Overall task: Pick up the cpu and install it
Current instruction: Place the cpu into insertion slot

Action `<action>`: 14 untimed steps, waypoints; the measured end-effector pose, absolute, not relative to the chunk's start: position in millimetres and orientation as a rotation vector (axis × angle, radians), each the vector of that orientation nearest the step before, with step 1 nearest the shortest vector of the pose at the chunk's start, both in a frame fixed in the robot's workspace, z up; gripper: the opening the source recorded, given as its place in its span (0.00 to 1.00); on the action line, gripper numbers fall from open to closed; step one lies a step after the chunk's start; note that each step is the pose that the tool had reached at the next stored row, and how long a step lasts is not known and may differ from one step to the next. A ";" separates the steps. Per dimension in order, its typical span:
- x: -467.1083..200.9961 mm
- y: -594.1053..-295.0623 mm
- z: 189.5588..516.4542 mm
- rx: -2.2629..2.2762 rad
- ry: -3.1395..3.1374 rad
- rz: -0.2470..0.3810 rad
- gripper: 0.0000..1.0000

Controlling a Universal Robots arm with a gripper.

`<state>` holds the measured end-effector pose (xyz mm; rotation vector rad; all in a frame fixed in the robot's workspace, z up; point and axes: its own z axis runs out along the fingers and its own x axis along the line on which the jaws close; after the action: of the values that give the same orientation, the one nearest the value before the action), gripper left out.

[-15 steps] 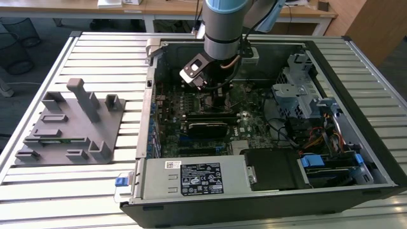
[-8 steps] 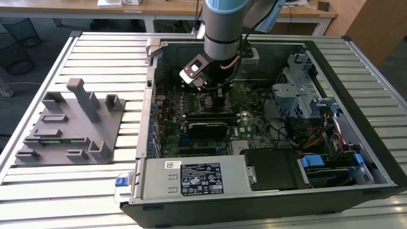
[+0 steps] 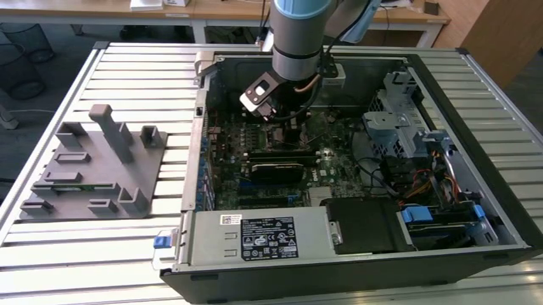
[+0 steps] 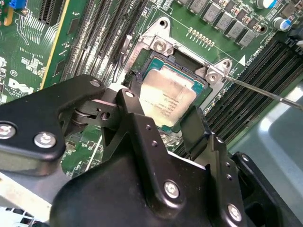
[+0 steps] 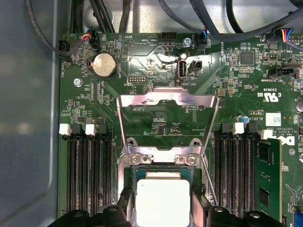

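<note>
The gripper (image 4: 162, 109) was closed on opposite edges of the cpu (image 4: 169, 94), holding it flat in or just over the open motherboard socket (image 4: 160, 45), whose load plate (image 5: 168, 98) stood flipped back, likely to leave the seat clear.

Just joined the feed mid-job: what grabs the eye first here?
In the second wrist view, the black gripper stands out, shut on the silvery cpu right at the open socket. In the exterior view the arm reaches down into the opened computer case, and a grey holder block lies on the slatted table at the exterior view's left.
</note>
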<state>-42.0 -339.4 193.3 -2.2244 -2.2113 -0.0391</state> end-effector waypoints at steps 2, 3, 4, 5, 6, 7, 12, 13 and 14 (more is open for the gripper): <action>-42.0 -339.5 193.5 -2.224 -2.211 -0.039 0.60; -42.0 -339.5 194.2 -2.225 -2.211 -0.038 0.60; -42.0 -339.5 195.2 -2.225 -2.211 -0.038 0.60; -42.0 -339.5 196.4 -2.225 -2.211 -0.038 0.60; -42.0 -339.5 197.7 -2.225 -2.211 -0.039 0.60; -42.0 -339.5 199.0 -2.225 -2.211 -0.039 0.60; -42.0 -339.5 204.1 -2.225 -2.211 -0.039 0.60; -42.0 -339.5 204.8 -2.225 -2.211 -0.039 0.59; -42.0 -339.5 205.5 -2.225 -2.211 -0.039 0.52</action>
<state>-42.0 -339.5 205.5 -2.2245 -2.2113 -0.0387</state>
